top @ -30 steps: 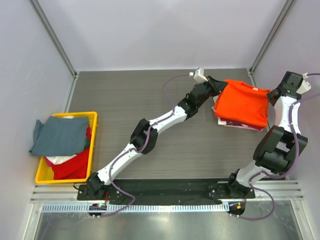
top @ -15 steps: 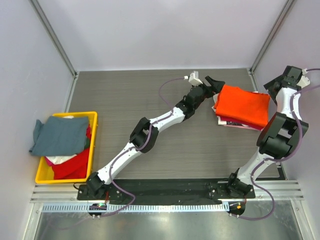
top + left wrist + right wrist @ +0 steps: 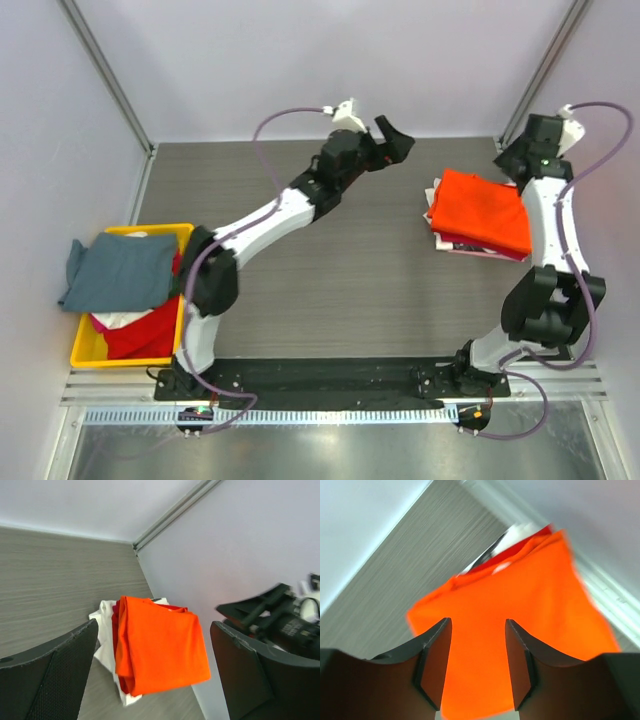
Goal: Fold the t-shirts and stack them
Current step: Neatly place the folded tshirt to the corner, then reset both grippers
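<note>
A folded orange t-shirt [image 3: 482,210] topped the stack at the grey bench's [image 3: 330,270] far right corner. The left tool [image 3: 152,627] nearby and the right tool [image 3: 477,625] above it both gaped empty. A grey-blue tee [image 3: 115,270] and a red tee [image 3: 140,335] awaited folding in the yellow bin [image 3: 85,352], between pale walls.

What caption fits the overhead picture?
Folded orange t-shirt tops the stack, left gripper and right gripper open nearby; other t-shirts wait in the yellow bin.
</note>
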`<state>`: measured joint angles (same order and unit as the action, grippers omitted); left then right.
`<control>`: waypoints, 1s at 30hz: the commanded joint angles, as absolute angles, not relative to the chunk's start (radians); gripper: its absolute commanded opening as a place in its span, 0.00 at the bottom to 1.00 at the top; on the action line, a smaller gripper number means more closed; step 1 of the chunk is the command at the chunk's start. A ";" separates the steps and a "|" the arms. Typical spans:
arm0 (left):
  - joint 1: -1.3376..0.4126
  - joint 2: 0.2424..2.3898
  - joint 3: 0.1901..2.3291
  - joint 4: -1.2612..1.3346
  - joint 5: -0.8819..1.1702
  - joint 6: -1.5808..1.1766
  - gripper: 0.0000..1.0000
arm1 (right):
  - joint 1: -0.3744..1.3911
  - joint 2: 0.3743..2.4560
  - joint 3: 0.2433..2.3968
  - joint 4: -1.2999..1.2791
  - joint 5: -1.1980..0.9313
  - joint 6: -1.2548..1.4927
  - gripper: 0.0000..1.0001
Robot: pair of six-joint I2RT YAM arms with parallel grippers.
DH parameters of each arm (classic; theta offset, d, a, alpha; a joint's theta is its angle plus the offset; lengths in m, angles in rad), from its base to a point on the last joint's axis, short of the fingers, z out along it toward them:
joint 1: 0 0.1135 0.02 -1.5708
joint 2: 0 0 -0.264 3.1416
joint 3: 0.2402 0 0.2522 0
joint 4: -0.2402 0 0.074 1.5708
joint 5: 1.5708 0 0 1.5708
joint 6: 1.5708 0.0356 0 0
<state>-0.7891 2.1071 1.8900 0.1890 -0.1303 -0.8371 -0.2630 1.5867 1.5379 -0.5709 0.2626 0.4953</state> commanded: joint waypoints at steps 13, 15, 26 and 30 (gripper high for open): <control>-0.709 1.157 0.824 -0.021 -0.181 -0.759 0.97 | 0.383 1.094 0.909 -0.278 0.207 0.560 0.65; -0.710 1.086 0.725 -0.061 -0.198 -0.765 0.97 | 0.488 1.043 0.821 -0.267 0.262 0.580 0.67; -0.712 0.688 0.512 -0.247 -0.342 -0.670 0.99 | 0.552 0.940 0.533 -0.005 0.092 0.611 0.83; -0.712 0.599 0.428 -0.255 -0.385 -0.617 1.00 | 0.554 0.904 0.459 0.006 0.074 0.562 0.83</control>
<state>-0.7094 0.6544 0.4816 -0.2237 -0.3054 -0.6903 0.5480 0.9443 0.4858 -0.0971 0.1116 0.5896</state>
